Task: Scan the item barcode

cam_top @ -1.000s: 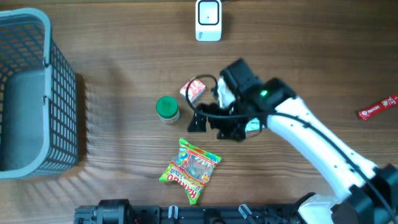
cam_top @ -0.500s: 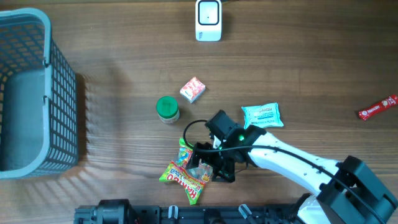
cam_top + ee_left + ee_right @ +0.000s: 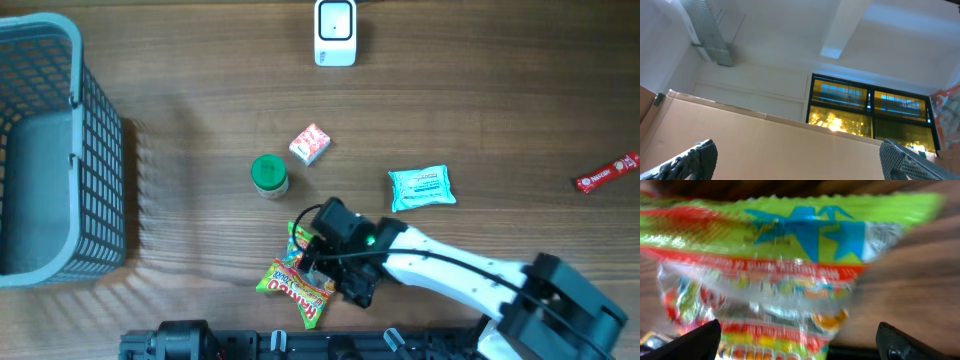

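Wood-grain table (image 3: 520,100), overhead cam first. Seeing R gripper (image 3: 330,272) hanging right over candy bag (image 3: 285,288), low-centre nr front edge, and covering bag's upper-right part. Comparing w/ 1 s back: finding arm swung down from spot betw. small box (image 3: 310,144) and teal packet (image 3: 421,187), leaving both in full sight now. Noting bag lying in same place, same tilt. Also spotting scanner (image 3: 335,32) at far edge, well apart from bag. Seeing green-lid jar (image 3: 268,174) upright just above-left of bag, red bar (image 3: 607,175) far R, and grey basket (image 3: 100,130) at L edge. Finding none of these shifted vs earlier.

L wrist cam next. Looking up at ceiling (image 3: 780,30), beige wall (image 3: 765,145) and lit window (image 3: 870,107). Catching L gripper (image 3: 799,162) only as two dark tips at bottom corners, standing wide apart, holding nothing.

R wrist cam last. Seeing candy bag (image 3: 785,255) filling left and centre of pic, blurred: green top edge w/ blue print, clear panel showing sweets. Finding print too blurred for reading. Spotting R gripper (image 3: 797,342) tips at both bottom corners, spread wide, straddling bag w/o pinching it. Not managing to tell whether touching.
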Controlling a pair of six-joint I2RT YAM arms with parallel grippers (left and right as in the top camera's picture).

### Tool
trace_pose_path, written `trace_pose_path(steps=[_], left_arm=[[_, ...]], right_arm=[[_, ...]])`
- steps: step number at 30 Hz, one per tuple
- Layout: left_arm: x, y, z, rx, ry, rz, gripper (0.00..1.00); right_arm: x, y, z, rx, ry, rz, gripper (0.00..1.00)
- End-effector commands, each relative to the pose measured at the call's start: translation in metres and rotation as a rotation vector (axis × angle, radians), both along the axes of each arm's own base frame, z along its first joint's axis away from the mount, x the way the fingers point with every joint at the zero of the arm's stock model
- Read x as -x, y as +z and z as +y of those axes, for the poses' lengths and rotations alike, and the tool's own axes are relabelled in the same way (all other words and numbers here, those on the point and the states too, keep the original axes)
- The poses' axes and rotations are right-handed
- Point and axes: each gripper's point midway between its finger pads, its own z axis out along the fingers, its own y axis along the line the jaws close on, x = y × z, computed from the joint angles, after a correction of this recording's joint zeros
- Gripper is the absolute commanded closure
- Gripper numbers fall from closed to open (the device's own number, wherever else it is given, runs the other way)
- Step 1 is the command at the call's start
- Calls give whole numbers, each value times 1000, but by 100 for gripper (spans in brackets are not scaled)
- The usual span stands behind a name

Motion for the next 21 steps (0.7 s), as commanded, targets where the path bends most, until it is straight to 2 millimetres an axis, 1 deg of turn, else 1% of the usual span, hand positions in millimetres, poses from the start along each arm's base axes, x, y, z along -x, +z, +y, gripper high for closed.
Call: trace_pose_path(steps=[1,3,4,5,6,7,8,10,11,12,13,15,18,19,20,21], left_arm=[[6,-1,2,0,14,-13,0],[6,-1,2,0,15,-13,0],[6,-1,2,0,15,-13,0],[6,-1,2,0,15,-13,0],[6,-1,2,0,15,-13,0],[6,-1,2,0,14,-13,0],[6,-1,2,0,14,-13,0],[6,-1,2,0,15,-13,0],[6,0,2,0,15,-13,0],[6,-1,2,0,15,-13,0],[6,-1,2,0,15,-13,0],[6,-1,2,0,15,-13,0],[6,-1,2,0,14,-13,0],[6,-1,2,0,14,-13,0],[6,-1,2,0,14,-13,0],[6,-1,2,0,14,-13,0]], right_arm=[[21,-41,-6,150,-76,99,0],[29,-51,3,126,-67,161,0],[29,-55,7,107,-65,175,1],[28,-56,8,104,-69,184,12],[25,-57,8,103,-80,184,38],[20,-57,8,95,-93,180,84],[13,-55,10,77,-107,171,96],[5,-45,18,9,-123,190,96],[4,-36,25,-53,-121,227,96],[6,-19,35,-143,-108,292,96],[7,-8,40,-199,-99,335,96],[10,24,49,-348,-61,451,96],[12,77,55,-592,38,601,96],[13,100,53,-689,91,669,96],[15,119,49,-741,121,759,96],[16,129,45,-768,145,812,96]])
